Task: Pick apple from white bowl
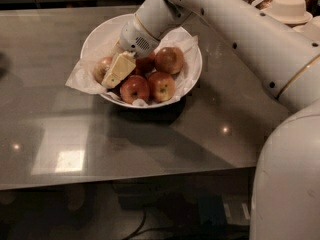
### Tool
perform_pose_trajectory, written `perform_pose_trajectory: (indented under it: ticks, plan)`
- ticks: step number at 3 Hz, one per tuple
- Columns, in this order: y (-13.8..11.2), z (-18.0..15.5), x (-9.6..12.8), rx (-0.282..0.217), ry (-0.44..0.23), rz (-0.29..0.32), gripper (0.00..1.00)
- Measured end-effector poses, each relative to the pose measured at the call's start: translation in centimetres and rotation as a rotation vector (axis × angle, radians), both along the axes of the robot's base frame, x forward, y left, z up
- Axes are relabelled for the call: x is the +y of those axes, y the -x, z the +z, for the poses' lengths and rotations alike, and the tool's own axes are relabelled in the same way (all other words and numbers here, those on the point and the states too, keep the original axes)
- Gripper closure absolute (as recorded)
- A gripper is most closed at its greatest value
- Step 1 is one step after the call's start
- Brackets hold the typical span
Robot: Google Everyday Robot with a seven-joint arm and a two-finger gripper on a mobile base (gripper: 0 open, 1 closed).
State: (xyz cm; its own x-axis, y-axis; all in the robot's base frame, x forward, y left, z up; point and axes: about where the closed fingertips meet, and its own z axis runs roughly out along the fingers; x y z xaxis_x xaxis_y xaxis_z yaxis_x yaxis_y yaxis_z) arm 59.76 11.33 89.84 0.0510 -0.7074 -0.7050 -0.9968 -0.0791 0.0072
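The white bowl (192, 76), wide, shallow and lined with crinkled white paper, stands on the table at the back centre and holds several apples. My gripper (118, 70) reaches down into its left half from the upper right. Its cream-coloured end rests against a dull red-and-golden apple (101, 68) at the bowl's left side, which it partly hides. A similar large russet apple (169, 60) lies at the back right. Two brighter red apples (134, 89) (161, 85) lie at the front.
My white arm (250, 39) crosses the upper right and its bulk fills the lower right corner. Stacked beige paper bowls (290, 8) stand at the far right back. The grey table (75, 149) runs to a front edge near the bottom.
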Motion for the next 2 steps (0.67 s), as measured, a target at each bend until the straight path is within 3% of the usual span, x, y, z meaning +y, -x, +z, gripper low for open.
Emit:
perform_pose_trajectory:
  ticks: [2]
  plan:
    - [-0.02,-0.21,-0.12,0.004,0.0,-0.004,0.93]
